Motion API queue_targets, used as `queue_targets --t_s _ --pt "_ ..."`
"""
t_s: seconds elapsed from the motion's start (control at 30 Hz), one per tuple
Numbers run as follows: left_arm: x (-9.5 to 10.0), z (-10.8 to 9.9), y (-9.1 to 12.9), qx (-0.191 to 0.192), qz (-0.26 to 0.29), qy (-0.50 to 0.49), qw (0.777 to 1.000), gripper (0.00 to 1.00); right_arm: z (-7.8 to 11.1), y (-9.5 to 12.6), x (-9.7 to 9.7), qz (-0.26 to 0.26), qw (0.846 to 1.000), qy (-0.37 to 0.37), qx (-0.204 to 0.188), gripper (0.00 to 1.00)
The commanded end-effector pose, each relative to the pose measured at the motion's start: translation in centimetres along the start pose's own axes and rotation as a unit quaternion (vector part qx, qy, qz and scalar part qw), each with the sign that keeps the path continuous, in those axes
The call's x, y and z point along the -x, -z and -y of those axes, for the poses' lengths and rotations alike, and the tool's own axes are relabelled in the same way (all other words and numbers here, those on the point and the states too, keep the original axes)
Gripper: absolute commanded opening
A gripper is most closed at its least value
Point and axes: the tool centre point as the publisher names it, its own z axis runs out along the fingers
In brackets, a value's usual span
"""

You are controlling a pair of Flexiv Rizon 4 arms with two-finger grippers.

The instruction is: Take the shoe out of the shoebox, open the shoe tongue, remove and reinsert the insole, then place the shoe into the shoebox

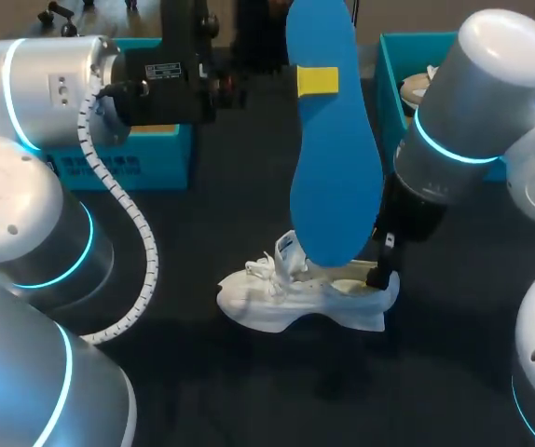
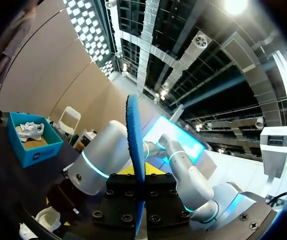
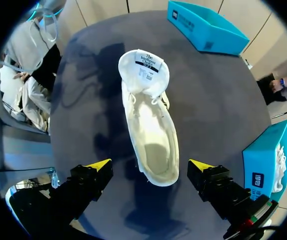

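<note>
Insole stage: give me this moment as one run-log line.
phase: insole out of shoe | left gripper: shut on insole, upright over shoe | right gripper: open, straddling heel | tongue: folded open

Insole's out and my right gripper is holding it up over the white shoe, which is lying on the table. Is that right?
Not quite. The left gripper holds the blue insole up, as the head view shows. The right gripper is open, its fingers either side of the heel of the white shoe. That shoe does lie on the table.
</note>
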Motion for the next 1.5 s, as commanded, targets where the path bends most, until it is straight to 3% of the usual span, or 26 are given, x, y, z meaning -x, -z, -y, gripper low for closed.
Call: queue_targets --t_s 0.03,0.57,0.87,1.5 --pt "0.0 -0.2 0.0 -0.002 0.000 0.000 1.000 0.00 0.4 -0.3 -0.1 0.001 1.000 0.000 0.005 1.00" --pt "0.0 -0.2 0.0 -0.002 0.000 0.000 1.000 0.00 0.4 -0.4 0.2 0.000 1.000 0.002 0.006 1.00" --pt "0.0 -0.2 0.0 -0.002 0.000 0.000 1.000 0.00 -1.8 -1.3 1.9 -0.006 1.000 0.023 -0.004 1.00" --pt "0.0 -0.2 0.0 -0.002 0.000 0.000 1.000 0.00 -4.0 -6.9 3.9 -0.053 0.997 0.062 0.007 1.00"
